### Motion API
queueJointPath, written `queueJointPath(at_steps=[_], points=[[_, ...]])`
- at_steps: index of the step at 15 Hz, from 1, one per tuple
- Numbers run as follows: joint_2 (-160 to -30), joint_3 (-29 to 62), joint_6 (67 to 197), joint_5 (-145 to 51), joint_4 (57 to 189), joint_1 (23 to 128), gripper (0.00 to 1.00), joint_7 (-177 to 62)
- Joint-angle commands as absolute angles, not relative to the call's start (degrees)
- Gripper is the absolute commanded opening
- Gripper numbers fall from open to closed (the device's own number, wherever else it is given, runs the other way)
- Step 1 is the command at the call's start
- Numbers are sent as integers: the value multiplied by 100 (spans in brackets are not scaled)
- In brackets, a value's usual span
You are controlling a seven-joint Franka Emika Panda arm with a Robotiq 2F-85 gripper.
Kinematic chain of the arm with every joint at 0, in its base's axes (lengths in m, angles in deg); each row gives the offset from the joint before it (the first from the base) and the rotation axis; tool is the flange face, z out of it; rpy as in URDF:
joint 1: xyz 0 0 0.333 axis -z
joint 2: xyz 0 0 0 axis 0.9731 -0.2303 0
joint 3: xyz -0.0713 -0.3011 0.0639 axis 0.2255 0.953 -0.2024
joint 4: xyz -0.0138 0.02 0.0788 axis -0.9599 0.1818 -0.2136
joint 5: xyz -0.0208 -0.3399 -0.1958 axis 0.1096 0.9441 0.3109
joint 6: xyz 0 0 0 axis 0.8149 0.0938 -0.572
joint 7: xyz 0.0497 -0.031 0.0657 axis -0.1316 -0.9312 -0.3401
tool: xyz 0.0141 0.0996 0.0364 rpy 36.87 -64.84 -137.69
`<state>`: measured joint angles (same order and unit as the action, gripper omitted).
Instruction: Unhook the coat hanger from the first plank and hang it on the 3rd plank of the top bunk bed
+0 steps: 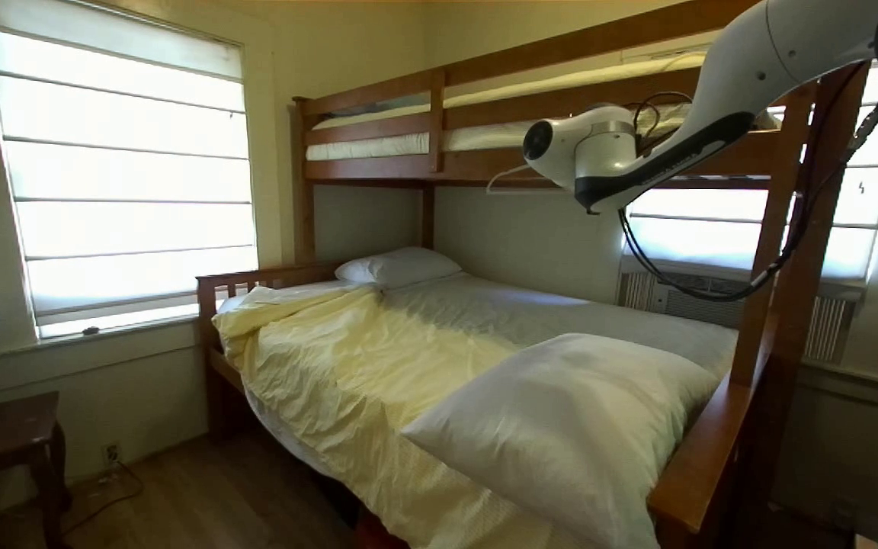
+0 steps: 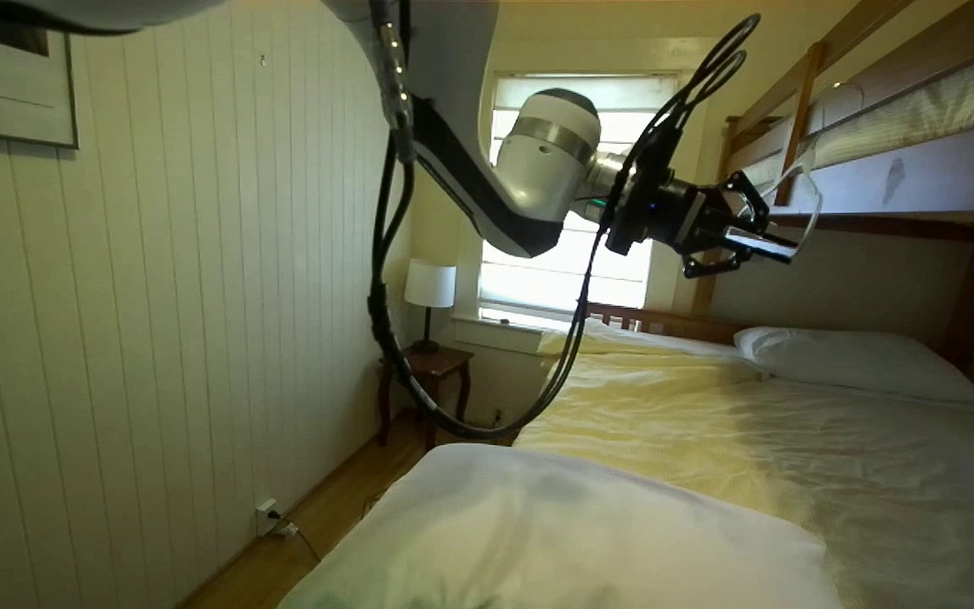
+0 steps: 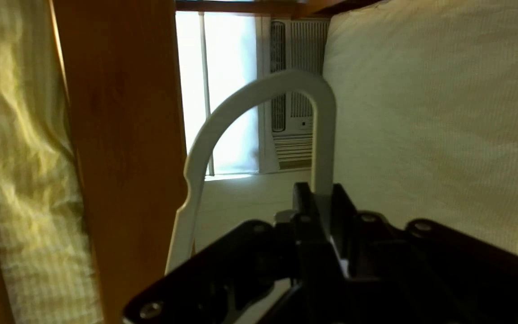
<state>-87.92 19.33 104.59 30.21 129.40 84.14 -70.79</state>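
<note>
Black gripper (image 3: 321,198), pinching pale coat hanger (image 3: 259,93); wooden top bunk bed (image 1: 485,165) just beside.

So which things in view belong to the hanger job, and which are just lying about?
For the job: coat hanger; gripper, closed on it; top bunk bed.
Just there: yellow bedding; nearer pillow; farther pillow; lamp; nightstand; air conditioner.

- In an exterior view, you find the table (image 2: 446,362), a lamp (image 2: 430,286) near its far edge.
- Behind that edge: bright window (image 2: 542,281).
- Near its left edge: panelled wall (image 2: 199,279).
- Under its corners: wooden floor (image 2: 346,485).
</note>
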Motion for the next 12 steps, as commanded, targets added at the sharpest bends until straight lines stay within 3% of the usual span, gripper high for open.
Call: queueJointPath(at_steps=[1,2,3,12], points=[[-8769,1953,10489,2967,12985,8424,13,-7167],[-8742,1958,10530,2951,13027,8436,13,-7243],[-8716,1958,10546,2945,13061,8438,3,-7286],[-8604,2085,10467,2914,13316,8550,3,-7300]])
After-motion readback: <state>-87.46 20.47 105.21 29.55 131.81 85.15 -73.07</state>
